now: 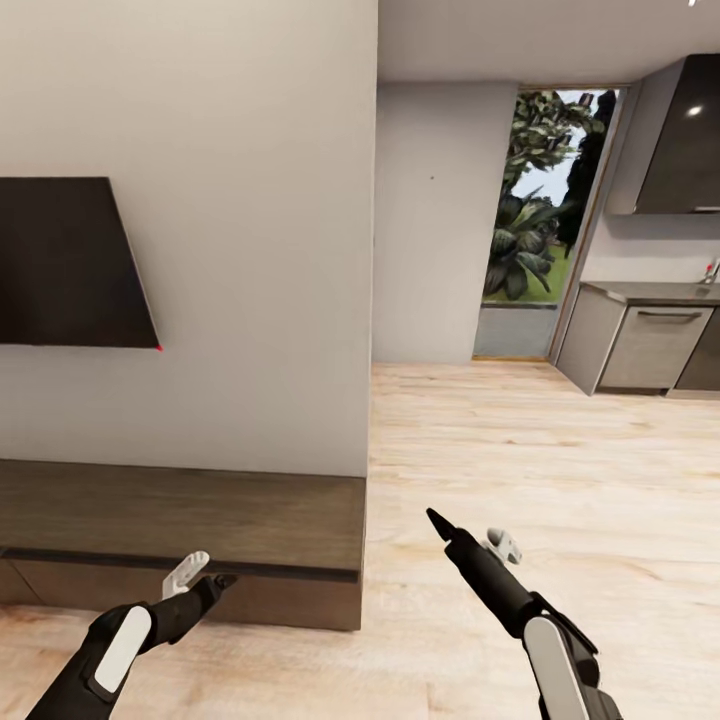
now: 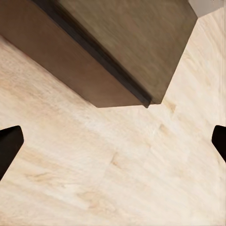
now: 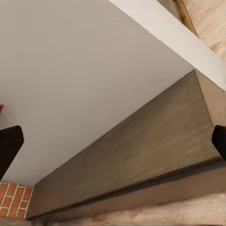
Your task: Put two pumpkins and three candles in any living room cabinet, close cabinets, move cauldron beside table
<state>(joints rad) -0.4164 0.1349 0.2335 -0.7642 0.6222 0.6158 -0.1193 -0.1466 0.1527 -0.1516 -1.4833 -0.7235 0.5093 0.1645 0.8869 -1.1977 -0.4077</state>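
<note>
Faced a pale wall with a dark screen point(image 1: 70, 262) at upper left of the head view. Ran along the lower left: the long brown cabinet point(image 1: 200, 540), drawers apparently closed, though its far end was cut off. Hovered at lower left, fingers apart and empty: left gripper point(image 1: 200, 575), just in front of the cabinet. Reached over bare wood floor point(image 1: 560, 470) at lower right, fingers likewise spread: right gripper point(image 1: 472, 535). Stood at upper right: grey kitchen units point(image 1: 650, 345).
</note>
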